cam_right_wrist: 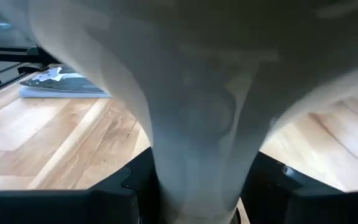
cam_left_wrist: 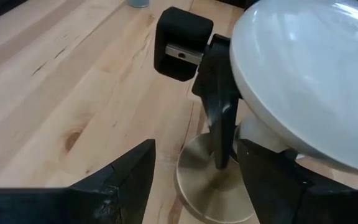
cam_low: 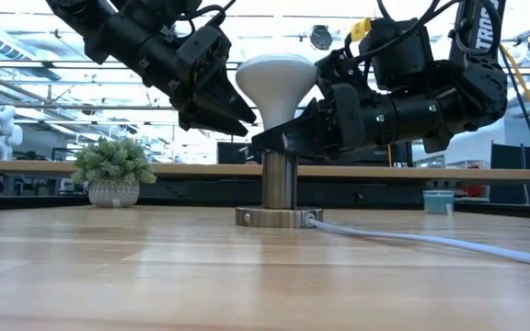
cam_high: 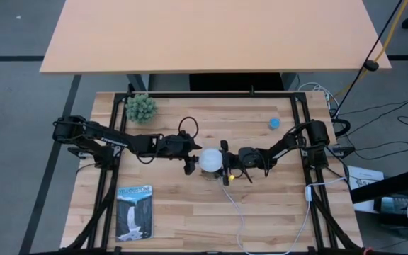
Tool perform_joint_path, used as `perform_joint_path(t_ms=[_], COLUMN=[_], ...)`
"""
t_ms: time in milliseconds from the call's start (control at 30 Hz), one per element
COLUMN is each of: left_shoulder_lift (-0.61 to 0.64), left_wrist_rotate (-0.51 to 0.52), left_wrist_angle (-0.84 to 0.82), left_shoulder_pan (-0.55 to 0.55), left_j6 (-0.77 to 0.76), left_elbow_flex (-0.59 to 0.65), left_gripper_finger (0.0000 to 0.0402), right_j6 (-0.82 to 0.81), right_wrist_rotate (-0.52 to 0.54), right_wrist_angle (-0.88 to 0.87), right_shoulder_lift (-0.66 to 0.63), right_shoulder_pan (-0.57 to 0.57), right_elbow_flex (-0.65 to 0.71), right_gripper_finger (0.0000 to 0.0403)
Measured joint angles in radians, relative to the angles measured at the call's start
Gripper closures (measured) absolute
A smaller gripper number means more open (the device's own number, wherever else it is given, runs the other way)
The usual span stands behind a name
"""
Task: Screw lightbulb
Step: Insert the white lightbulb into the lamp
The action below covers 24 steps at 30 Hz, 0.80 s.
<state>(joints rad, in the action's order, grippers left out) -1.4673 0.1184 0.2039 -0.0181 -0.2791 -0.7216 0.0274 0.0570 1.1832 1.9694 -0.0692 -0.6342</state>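
Note:
The white lightbulb stands upright at the table's middle. Its narrow end sits in the metal socket post, which rises from a round disc base with a white cord. My right gripper reaches in from the table's right and is shut on the lightbulb. My left gripper is open just left of the bulb. In the left wrist view its fingers stand apart beside and below the dome, touching nothing that I can see. My right gripper pinches the lightbulb's tapering neck between its two fingers, just above the socket post. The fingers come nearly level from the table's right side and lie across the neck. The bulb stands upright with its lower end in the socket.
A small potted plant stands at the far left. A small blue round object sits at the far right. A booklet lies at the near left. The white cord runs from the socket toward the near edge.

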Motion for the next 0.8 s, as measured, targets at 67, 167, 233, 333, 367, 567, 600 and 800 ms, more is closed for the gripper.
perform_joint_path(t_ms=[67, 167, 233, 333, 367, 567, 600, 800], left_shoulder_lift=[0.0, 0.0, 0.0, 0.0, 0.0, 0.0, 0.0, 0.0], left_wrist_rotate=[0.0, 0.0, 0.0, 0.0, 0.0, 0.0, 0.0, 0.0], left_wrist_angle=[0.0, 0.0, 0.001, 0.026, 0.038, 0.053, 0.053, 0.053], left_shoulder_pan=[0.0, 0.0, 0.0, 0.0, 0.0, 0.0, 0.0, 0.0], left_j6=[0.0, -0.004, -0.008, -0.009, -0.009, -0.005, -0.006, -0.006], left_elbow_flex=[0.0, 0.0, 0.0, 0.001, 0.002, 0.002, 0.002, 0.002], left_gripper_finger=[0.017, 0.017, 0.017, 0.017, 0.017, 0.017, 0.017, 0.017], right_j6=[-0.021, -0.047, -0.063, -0.067, -0.068, -0.097, -0.097, -0.118], right_wrist_rotate=[0.001, 0.003, 0.003, 0.002, 0.0, -0.005, -0.005, -0.005], right_wrist_angle=[-0.014, -0.079, -0.135, -0.23, -0.256, -0.373, -0.388, -0.423], right_shoulder_lift=[-0.007, -0.037, -0.067, -0.115, -0.129, -0.198, -0.206, -0.225], right_shoulder_pan=[0.0, 0.0, 0.0, 0.0, 0.0, 0.0, -0.001, -0.001], right_elbow_flex=[0.0, 0.0, 0.001, 0.002, 0.002, 0.003, 0.003, 0.003], right_gripper_finger=[0.0232, 0.0232, 0.0232, 0.0232, 0.0232, 0.0232, 0.0232, 0.0232])
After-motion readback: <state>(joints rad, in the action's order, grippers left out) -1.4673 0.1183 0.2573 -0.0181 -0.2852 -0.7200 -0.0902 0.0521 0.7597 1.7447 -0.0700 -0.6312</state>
